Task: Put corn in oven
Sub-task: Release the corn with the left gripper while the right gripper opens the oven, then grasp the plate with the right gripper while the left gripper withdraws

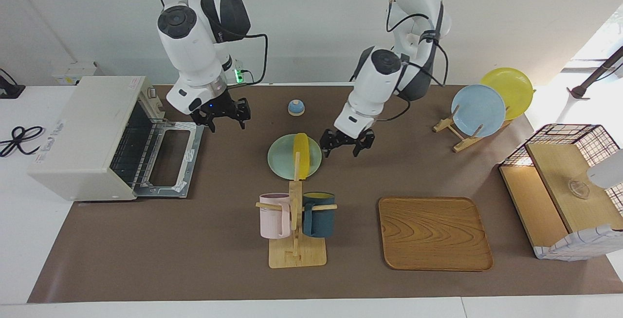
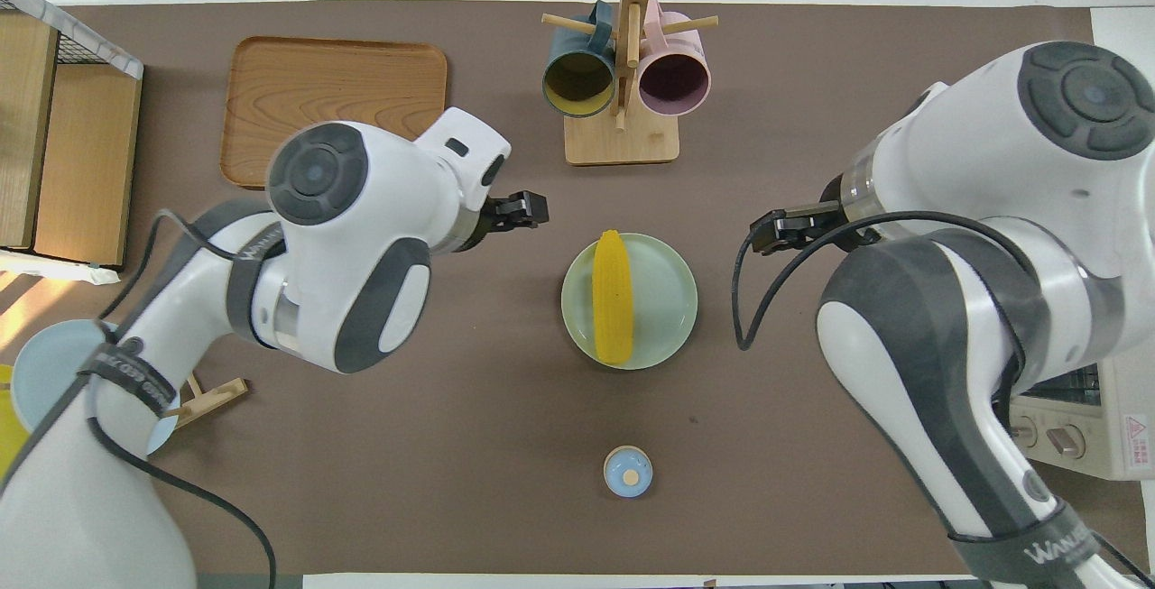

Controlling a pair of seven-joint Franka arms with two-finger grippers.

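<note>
Corn [image 2: 612,297] lies lengthwise on a pale green plate [image 2: 668,318] mid-worktop, untouched. Being smooth and tapered, it could roll off the plate or slip from a pinch taken near an end, I judge, and the mug rack [image 1: 296,220] stands close by. The left hand [image 1: 347,145] hangs just beside the plate, fingers spread wide, holding nothing. The right hand [image 1: 222,115] hovers empty, fingers apart, by the oven [image 1: 87,138], whose door is down.

"WANJU" on right arm [image 2: 1051,553]
</note>
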